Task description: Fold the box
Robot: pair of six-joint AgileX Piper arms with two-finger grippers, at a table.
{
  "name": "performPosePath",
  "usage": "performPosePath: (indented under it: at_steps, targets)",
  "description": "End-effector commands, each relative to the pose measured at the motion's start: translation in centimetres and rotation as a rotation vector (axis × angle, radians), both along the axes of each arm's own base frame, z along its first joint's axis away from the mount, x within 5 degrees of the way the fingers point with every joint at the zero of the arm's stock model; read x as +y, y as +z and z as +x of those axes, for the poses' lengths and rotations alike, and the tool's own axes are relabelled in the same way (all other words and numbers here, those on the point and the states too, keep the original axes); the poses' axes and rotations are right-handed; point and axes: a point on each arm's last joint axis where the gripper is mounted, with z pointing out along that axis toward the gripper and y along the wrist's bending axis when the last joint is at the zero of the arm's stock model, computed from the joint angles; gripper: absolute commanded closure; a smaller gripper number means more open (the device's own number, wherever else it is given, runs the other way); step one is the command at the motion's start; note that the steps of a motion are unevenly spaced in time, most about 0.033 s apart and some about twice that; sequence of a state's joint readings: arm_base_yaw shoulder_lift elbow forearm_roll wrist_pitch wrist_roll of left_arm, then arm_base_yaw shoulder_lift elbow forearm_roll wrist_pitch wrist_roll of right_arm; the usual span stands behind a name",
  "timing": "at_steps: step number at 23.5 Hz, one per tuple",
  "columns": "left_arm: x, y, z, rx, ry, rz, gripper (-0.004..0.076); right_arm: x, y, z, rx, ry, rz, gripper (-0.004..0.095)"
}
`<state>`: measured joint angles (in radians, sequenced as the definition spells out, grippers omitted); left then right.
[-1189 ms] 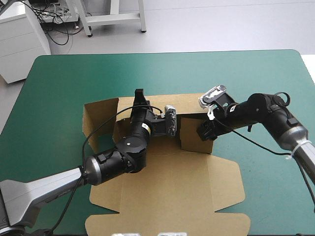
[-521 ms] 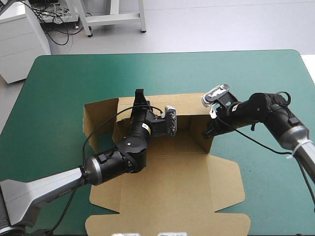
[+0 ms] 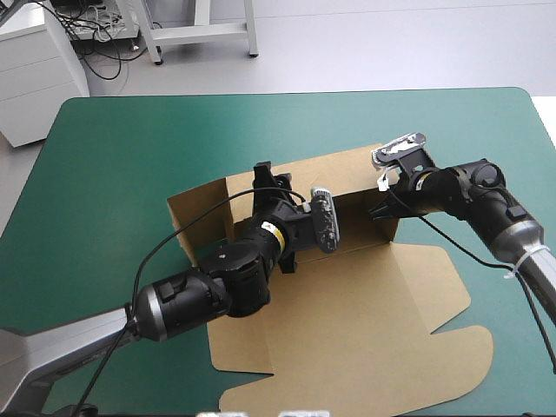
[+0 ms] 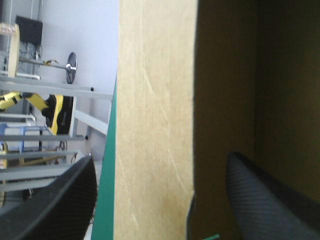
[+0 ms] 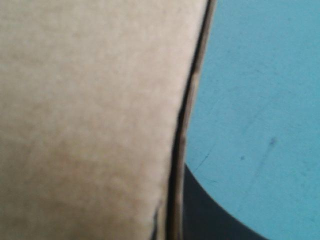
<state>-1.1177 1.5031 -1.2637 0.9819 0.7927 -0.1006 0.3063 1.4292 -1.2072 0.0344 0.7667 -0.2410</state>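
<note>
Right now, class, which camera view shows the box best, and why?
The high view: nearly the whole box, far walls raised, lid flat. The left wrist view shows only one upright wall; the right wrist view, just a wall's edge against the teal-green cover.

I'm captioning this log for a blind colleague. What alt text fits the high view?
A brown box lies on a teal-green table, its far walls raised and its near part flat. The left gripper reaches the far wall from inside, and the right gripper is at the right wall.
</note>
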Motion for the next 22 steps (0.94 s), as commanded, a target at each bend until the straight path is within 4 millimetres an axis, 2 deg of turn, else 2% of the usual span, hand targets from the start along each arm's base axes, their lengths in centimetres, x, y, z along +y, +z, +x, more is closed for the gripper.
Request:
performPosePath:
  at_steps: [1,2,4,6,8,9,13,15,18,22]
  targets:
    - [-0.3,4.0,-2.6,-0.072,-0.058,-0.059,0.0187,-0.6,2.7,0.3,-0.164,-0.057,-0.003,0.0930]
    - [-0.7,4.6,-3.8,-0.073,-0.070,-0.057,0.0187,-1.0,2.7,0.4,-0.167,-0.087,-0.006,0.0930]
    - [-0.8,5.3,-4.5,-0.074,-0.066,-0.062,0.0190,-1.4,2.7,0.5,-0.167,-0.099,-0.011,0.0931]
    - [-0.7,6.2,-4.6,-0.083,-0.051,-0.057,0.0259,-1.6,2.7,0.6,-0.166,-0.110,-0.008,0.0931]
    - [-0.2,7.7,-4.5,-0.105,-0.033,-0.035,0.0688,-1.6,2.7,0.5,-0.162,-0.111,-0.005,0.0931]
    - [-0.1,8.2,-4.6,-0.109,-0.034,-0.027,0.0745,-1.5,2.7,0.5,-0.161,-0.112,-0.001,0.0931]
    - [0.8,10.9,-4.4,-0.006,-0.041,-0.085,0.0730,-1.5,2.7,0.5,-0.159,-0.113,0.006,0.0931]
    - [1.8,11.9,-3.4,0.106,-0.042,-0.149,0.0730,-1.5,2.7,0.5,-0.159,-0.113,0.006,0.0931]
    - [3.7,13.4,-1.7,0.191,0.007,-0.235,0.0730,-1.5,2.7,0.5,-0.159,-0.113,0.006,0.0931]
    - [7.4,15.2,0.8,0.275,0.128,-0.355,0.0730,-1.5,2.7,0.5,-0.159,-0.113,0.006,0.0931]
